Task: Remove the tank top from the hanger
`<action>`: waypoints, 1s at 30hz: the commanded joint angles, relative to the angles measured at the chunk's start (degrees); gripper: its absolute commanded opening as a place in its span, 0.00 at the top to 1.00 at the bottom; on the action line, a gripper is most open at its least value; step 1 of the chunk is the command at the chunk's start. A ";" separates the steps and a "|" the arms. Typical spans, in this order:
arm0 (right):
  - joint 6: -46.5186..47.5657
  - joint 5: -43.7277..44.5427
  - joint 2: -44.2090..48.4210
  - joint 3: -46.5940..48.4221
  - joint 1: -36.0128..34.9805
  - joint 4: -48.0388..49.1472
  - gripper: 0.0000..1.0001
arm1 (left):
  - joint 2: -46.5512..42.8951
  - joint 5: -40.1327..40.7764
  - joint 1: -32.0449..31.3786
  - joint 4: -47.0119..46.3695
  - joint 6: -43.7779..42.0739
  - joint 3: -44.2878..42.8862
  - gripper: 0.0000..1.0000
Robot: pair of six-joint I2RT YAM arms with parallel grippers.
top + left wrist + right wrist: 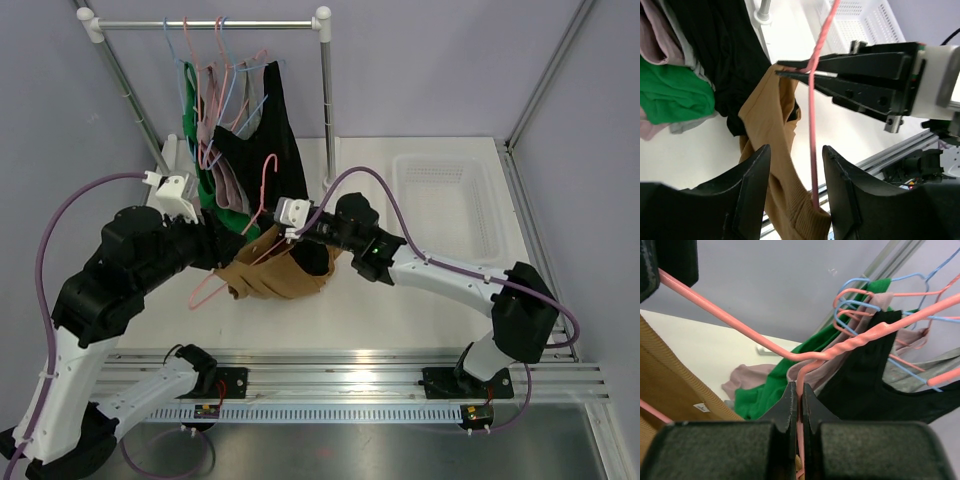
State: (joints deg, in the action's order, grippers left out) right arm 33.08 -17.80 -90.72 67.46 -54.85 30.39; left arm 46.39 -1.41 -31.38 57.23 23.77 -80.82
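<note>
A tan ribbed tank top (275, 275) hangs on a pink wire hanger (265, 185) low over the table's middle. My right gripper (277, 238) comes in from the right and is shut on the hanger's wire just below its twisted neck (860, 342). In the right wrist view the right gripper (800, 387) has the pink wire pinched between its pads. My left gripper (796, 150) is open, its fingers (752, 175) on either side of the tank top (775, 130) and the pink wire (812, 125), gripping neither. From above, the left gripper (226, 250) sits at the top's left edge.
Behind stands a clothes rack (326, 110) with several blue and pink hangers carrying black (262, 140), green (190, 130) and mauve garments. A white mesh basket (445, 205) lies at the right. The aluminium rail (350, 375) runs along the near edge.
</note>
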 commanded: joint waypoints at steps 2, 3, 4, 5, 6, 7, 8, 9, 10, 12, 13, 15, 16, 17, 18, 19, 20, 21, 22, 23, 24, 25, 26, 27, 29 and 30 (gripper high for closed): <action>7.42 3.47 5.20 1.09 -1.49 -1.46 1.00 | 2.64 0.18 -0.18 5.87 -4.42 -4.43 0.50; 8.48 3.91 5.55 1.88 -1.92 -2.78 1.00 | 3.26 0.18 -0.18 7.35 -4.78 -4.61 0.49; 9.54 4.79 5.73 2.23 -2.54 -5.14 1.00 | 3.79 0.18 -0.18 7.72 -5.22 -4.44 0.49; 11.46 5.23 5.90 2.58 -2.80 -5.95 1.00 | 4.14 -0.08 -0.18 7.81 -6.09 -4.35 0.49; 12.18 5.67 5.90 3.02 -3.24 -6.57 1.00 | 4.32 0.52 -0.18 7.46 -6.19 -3.91 0.51; 12.79 6.02 5.90 3.29 -3.77 -7.36 1.00 | 4.58 1.14 -0.18 7.46 -6.19 -3.82 0.61; 14.19 6.37 5.90 3.81 -4.03 -9.63 1.00 | 4.76 1.15 -0.18 7.28 -6.89 -3.82 0.62; 14.81 6.90 5.73 4.51 -4.38 -10.52 1.00 | 5.28 1.15 -0.26 7.02 -7.07 -3.91 0.62; 15.43 7.34 5.55 4.69 -4.82 -10.88 1.00 | 5.55 1.15 -0.26 7.02 -7.16 -4.08 0.63; 16.49 8.13 5.38 4.78 -5.53 -11.32 1.00 | 6.25 1.15 -0.26 7.10 -7.60 -4.52 0.78; 16.66 8.40 5.46 4.78 -5.70 -11.32 1.00 | 6.78 1.15 -0.26 7.19 -7.60 -4.87 0.87; 16.66 8.75 5.46 4.87 -5.79 -11.50 1.00 | 6.78 1.15 -0.26 7.02 -7.86 -4.88 1.00; 16.75 9.01 5.55 4.79 -5.88 -11.32 1.00 | 6.61 2.63 -0.26 6.93 -7.86 -4.36 1.00; 16.84 9.19 5.64 4.70 -5.88 -11.41 1.00 | 6.43 2.38 -0.26 6.67 -8.12 -4.00 1.00; 16.58 9.36 5.73 4.96 -5.88 -11.41 1.00 | 6.34 2.29 -0.26 6.40 -8.39 -3.56 1.00; 15.97 9.71 5.73 5.22 -5.88 -11.41 1.00 | 6.26 2.20 -0.26 6.14 -8.48 -3.12 1.00; 14.14 10.85 5.81 5.66 -5.88 -11.49 1.00 | 5.65 1.77 -0.35 5.70 -9.00 -2.08 1.00; 12.99 11.47 5.81 6.27 -5.97 -11.41 1.00 | 5.12 1.76 -0.53 4.48 -9.18 -1.54 1.00; 11.93 12.26 5.99 6.37 -5.88 -11.23 0.99 | 4.42 1.76 -0.53 3.60 -9.27 -1.02 1.00; 10.61 12.44 6.25 6.37 -5.88 -10.80 0.96 | 3.02 1.85 -0.62 2.80 -9.01 -0.05 1.00; 9.91 12.79 6.34 6.54 -5.88 -10.71 0.87 | 2.48 2.37 -0.62 1.58 -8.83 0.22 1.00; 7.55 14.10 6.26 6.72 -5.97 -10.44 0.53 | 1.87 2.99 -0.62 0.96 -8.57 0.48 1.00; 5.96 15.33 6.25 6.89 -5.97 -9.92 0.30 | 0.99 3.86 -0.62 0.08 -8.13 1.18 1.00; 4.46 16.47 6.43 6.89 -5.88 -9.65 0.07 | -0.32 4.48 -0.62 -1.41 -7.86 1.36 1.00; 1.91 19.19 7.21 6.37 -5.88 -9.74 0.01 | -1.56 5.71 -0.62 -2.47 -7.16 1.54 1.00; 0.94 20.08 7.66 5.50 -5.80 -9.82 0.01 | -2.35 6.24 -0.62 -3.09 -6.90 1.54 1.00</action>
State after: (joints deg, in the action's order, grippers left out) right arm 39.97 -3.01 -86.67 71.18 -60.34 16.71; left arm 46.39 1.08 -32.14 61.04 16.32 -79.02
